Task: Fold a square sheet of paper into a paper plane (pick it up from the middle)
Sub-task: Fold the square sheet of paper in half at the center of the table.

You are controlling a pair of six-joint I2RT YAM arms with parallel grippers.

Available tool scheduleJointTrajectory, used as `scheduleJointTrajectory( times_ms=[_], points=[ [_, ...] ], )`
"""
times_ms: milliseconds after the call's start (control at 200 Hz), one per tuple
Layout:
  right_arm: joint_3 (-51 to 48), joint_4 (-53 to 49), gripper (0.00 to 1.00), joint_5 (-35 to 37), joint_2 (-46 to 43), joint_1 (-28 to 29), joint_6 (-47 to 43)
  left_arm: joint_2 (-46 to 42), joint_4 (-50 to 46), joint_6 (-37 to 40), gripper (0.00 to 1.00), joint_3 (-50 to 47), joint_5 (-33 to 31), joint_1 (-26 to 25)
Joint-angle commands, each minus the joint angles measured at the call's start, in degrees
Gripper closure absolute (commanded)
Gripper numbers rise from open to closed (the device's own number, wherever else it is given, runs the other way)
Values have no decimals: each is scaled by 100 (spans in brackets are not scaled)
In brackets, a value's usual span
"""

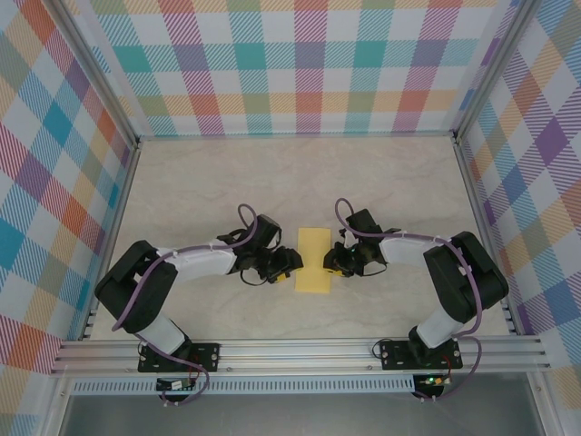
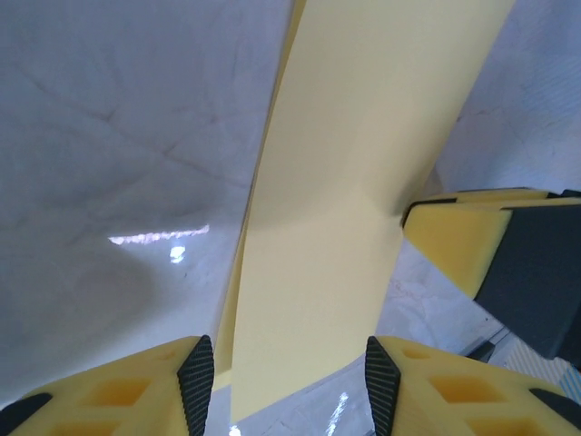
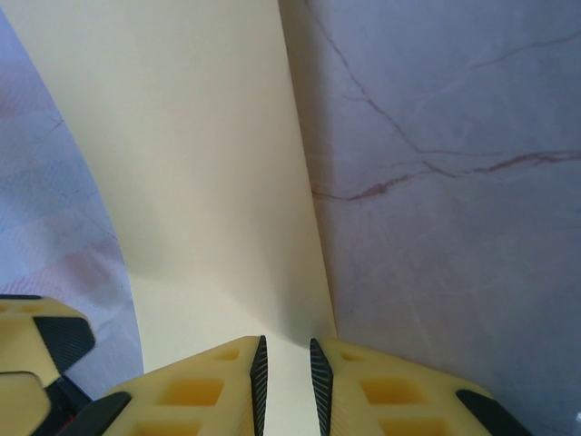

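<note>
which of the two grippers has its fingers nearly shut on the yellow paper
The right gripper: its fingers are pinched close on an edge of the yellow paper. The left gripper stands much wider, the paper lying beyond its spread fingers.

The counter (image 1: 182, 182) is a pale, cream, marble-patterned surface with thin reddish-brown veins, closed in on three sides by checked walls in many colours and edged along its near side by a metal rail (image 1: 300, 350). The square sheet of paper (image 1: 314, 260), yellow and folded into a narrow upright rectangle, lies near the middle of the counter, a little nearer the rail than the far wall. In the left wrist view its layers lift slightly off the counter along one long edge.
</note>
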Motion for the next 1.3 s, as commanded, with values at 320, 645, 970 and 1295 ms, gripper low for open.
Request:
scheduleJointTrajectory(
  times_ms=[320, 645, 970, 1295],
  points=[
    [-147, -464, 76, 319, 168, 46, -69, 167, 366, -557, 53, -142, -59, -358],
    [-206, -437, 76, 341, 182, 46, -61, 288, 542, -630, 54, -202, -124, -409],
    [-203, -444, 76, 314, 230, 46, -52, 178, 311, -671, 49, -361, -434, -431],
    [-212, -425, 75, 318, 254, 45, -30, 41, 253, -628, 50, -413, -454, -431]
  ],
)
